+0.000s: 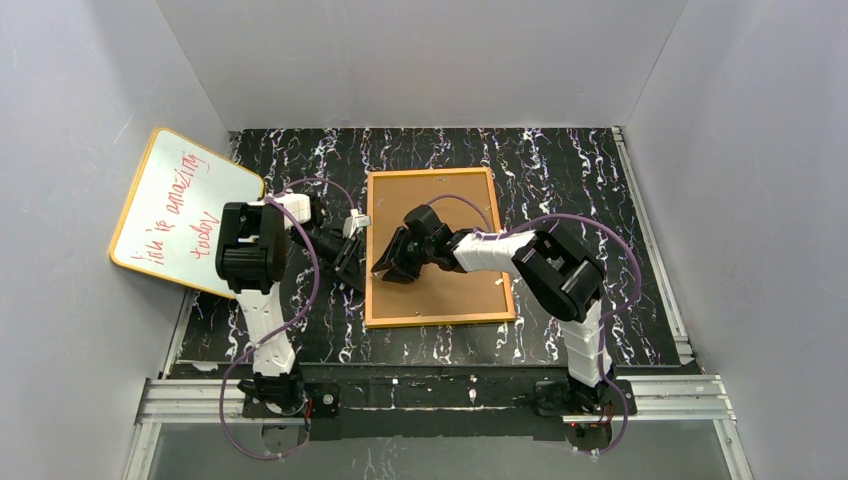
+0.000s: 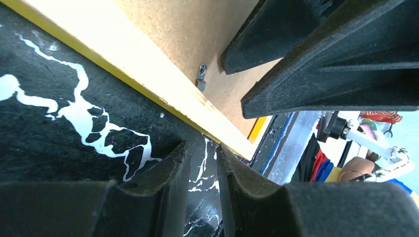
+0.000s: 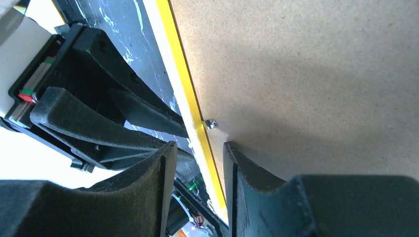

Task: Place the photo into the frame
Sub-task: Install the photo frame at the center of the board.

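The frame (image 1: 440,320) lies face down in the middle of the black marbled table, its thin yellow border around the brown backing board (image 1: 455,225). The photo is hidden. My left gripper (image 1: 352,262) is low on the table just outside the frame's left edge (image 2: 148,64), jaws a narrow gap apart with nothing between them (image 2: 203,148). My right gripper (image 1: 385,272) hovers over the board's left part, jaws slightly apart astride the yellow edge (image 3: 185,89), holding nothing (image 3: 200,148). A small metal clip (image 3: 211,123) sits at that edge and also shows in the left wrist view (image 2: 201,76).
A yellow-edged whiteboard (image 1: 185,210) with red writing leans at the far left against the wall. Grey walls enclose the table on three sides. The two grippers are very close together at the frame's left edge.
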